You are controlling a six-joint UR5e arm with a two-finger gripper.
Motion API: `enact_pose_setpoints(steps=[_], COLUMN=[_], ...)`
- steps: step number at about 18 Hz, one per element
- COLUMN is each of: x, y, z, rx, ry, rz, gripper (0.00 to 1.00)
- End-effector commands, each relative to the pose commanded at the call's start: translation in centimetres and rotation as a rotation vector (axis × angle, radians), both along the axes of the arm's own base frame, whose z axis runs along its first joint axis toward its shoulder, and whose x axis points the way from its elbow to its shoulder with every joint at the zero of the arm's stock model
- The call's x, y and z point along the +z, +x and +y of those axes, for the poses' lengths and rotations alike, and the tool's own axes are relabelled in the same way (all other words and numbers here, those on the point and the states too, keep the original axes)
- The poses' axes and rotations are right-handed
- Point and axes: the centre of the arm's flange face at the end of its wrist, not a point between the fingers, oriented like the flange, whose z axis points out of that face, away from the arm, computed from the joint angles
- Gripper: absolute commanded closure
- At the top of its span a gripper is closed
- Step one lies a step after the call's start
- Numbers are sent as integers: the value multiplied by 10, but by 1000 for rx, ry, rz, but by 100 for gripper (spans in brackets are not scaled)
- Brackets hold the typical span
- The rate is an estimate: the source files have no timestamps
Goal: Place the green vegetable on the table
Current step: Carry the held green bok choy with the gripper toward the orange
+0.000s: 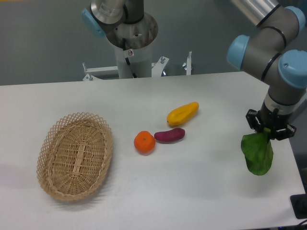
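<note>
White table point(201, 191) fills the scene. At its right edge the green vegetable point(257, 153) hangs leaf-down, stem hidden inside the clenched gripper point(269, 130). Left lie yellow vegetable point(183, 113), purple piece point(169, 135), orange point(144, 142), basket point(75, 155).

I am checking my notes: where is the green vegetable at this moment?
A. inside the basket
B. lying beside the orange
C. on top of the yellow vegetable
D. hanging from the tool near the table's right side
D: the green vegetable hangs from the tool, far from the basket.
</note>
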Motion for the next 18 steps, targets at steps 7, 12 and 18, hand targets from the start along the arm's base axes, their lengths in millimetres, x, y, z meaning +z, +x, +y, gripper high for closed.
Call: enact_pose_setpoints(steps=[7, 12, 18], x=[-2, -6, -26], y=[7, 24, 56], z=[13, 39, 91], rx=[29, 44, 62], ry=[3, 4, 5], rz=[-3, -12, -41], gripper=[100, 100, 100])
